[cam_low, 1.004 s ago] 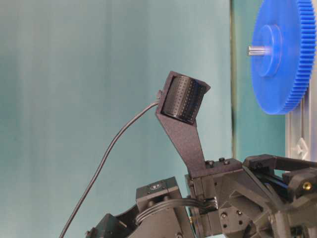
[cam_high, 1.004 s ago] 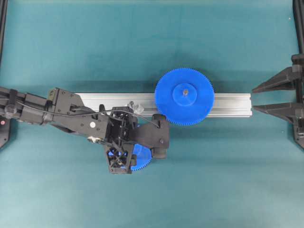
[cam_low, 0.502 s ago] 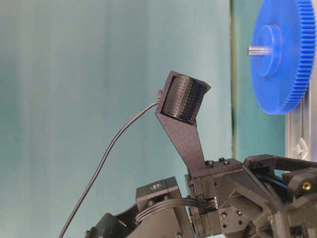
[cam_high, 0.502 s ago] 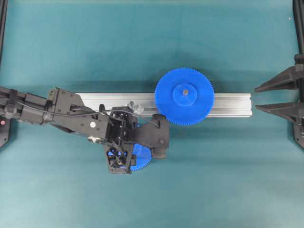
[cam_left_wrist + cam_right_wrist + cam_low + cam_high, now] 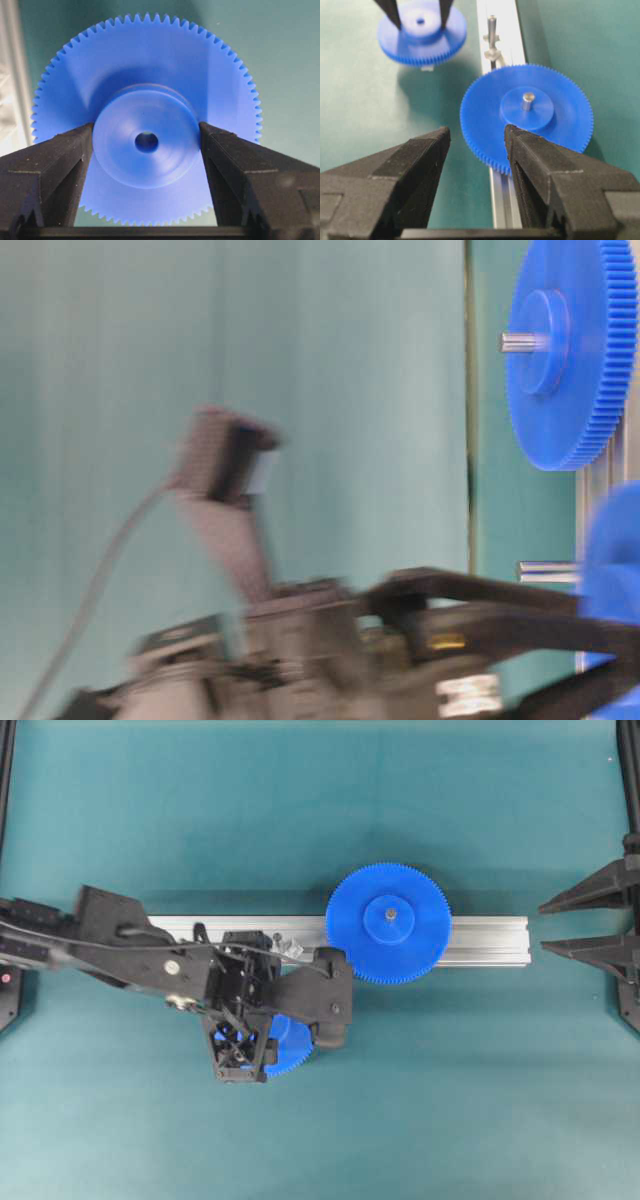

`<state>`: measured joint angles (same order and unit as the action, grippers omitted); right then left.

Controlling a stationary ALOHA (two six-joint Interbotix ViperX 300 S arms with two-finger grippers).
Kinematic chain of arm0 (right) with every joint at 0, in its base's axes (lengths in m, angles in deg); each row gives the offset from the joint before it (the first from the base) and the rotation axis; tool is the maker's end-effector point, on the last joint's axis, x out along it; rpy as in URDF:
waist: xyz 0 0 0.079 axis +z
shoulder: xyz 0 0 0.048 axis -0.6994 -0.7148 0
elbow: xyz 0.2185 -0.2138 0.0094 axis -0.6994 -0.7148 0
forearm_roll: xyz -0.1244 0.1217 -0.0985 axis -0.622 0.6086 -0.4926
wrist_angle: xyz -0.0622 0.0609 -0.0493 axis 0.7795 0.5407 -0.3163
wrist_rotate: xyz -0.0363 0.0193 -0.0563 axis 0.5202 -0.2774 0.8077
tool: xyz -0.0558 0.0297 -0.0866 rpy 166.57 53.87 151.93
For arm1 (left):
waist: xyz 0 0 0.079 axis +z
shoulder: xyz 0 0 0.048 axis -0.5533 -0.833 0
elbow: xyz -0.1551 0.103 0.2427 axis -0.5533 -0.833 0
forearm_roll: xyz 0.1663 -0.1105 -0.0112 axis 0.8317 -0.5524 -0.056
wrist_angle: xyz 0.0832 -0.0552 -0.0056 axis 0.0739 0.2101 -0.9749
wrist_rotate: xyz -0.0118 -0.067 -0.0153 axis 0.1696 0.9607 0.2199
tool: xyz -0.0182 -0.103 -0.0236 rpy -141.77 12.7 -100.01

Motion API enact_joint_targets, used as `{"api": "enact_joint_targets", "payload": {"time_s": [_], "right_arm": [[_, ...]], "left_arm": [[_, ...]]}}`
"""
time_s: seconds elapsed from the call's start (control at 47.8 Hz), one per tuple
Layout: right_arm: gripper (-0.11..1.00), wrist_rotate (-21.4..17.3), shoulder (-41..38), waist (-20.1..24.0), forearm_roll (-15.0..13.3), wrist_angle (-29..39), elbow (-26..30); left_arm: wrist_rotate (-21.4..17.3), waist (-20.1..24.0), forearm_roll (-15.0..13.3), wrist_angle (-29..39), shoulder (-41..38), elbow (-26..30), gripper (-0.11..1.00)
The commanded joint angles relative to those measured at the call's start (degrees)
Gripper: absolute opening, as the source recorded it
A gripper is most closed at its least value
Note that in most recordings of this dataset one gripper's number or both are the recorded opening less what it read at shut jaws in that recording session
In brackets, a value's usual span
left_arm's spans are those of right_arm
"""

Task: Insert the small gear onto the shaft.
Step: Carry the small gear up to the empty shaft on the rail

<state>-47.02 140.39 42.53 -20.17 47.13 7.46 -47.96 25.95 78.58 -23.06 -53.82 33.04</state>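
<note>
The small gear (image 5: 145, 75), a blue toothed disc with a raised hub and a dark centre hole, is in my left gripper (image 5: 146, 134), whose black fingers press on both sides of the hub. From overhead the gear (image 5: 292, 1050) peeks out under the left gripper (image 5: 255, 1042), just in front of the rail. The right wrist view shows it (image 5: 422, 35) casting a shadow on the mat. The shaft (image 5: 492, 26), a thin grey pin on a silvery bracket, stands bare on the rail (image 5: 506, 200). My right gripper (image 5: 477, 132) stands open and empty at the right edge (image 5: 542, 926).
A wider blue gear (image 5: 388, 923) sits on its own pin on the aluminium rail (image 5: 485, 940), right of the shaft (image 5: 545, 570). The teal mat (image 5: 320, 810) lies all round. Black frame posts (image 5: 630, 780) stand at the side edges.
My left arm has lifted: its wrist rose a little, carrying the small gear. The table-level view is now blurred and shows the gear and shaft. The right gripper barely moved.
</note>
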Motion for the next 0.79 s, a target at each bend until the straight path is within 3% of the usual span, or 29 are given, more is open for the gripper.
{"api": "enact_joint_targets", "payload": {"time_s": [0.0,0.209,0.502,0.774], "right_arm": [[0.6,-0.35,-0.35,-0.18,0.09,-0.26,0.62],[0.6,-0.35,-0.26,-0.18,0.09,-0.26,0.53],[0.6,-0.35,0.26,-0.18,0.09,-0.26,0.62],[0.6,-0.35,0.62,-0.18,0.09,-0.26,0.7]], "left_arm": [[-0.09,0.7,0.18,2.55,3.96,2.11,0.71],[-3.87,2.81,0.18,7.91,7.65,3.6,0.71],[-12.13,7.47,0.18,7.91,9.05,4.48,0.71],[-16.61,10.2,0.26,7.91,7.73,4.48,0.71]]}}
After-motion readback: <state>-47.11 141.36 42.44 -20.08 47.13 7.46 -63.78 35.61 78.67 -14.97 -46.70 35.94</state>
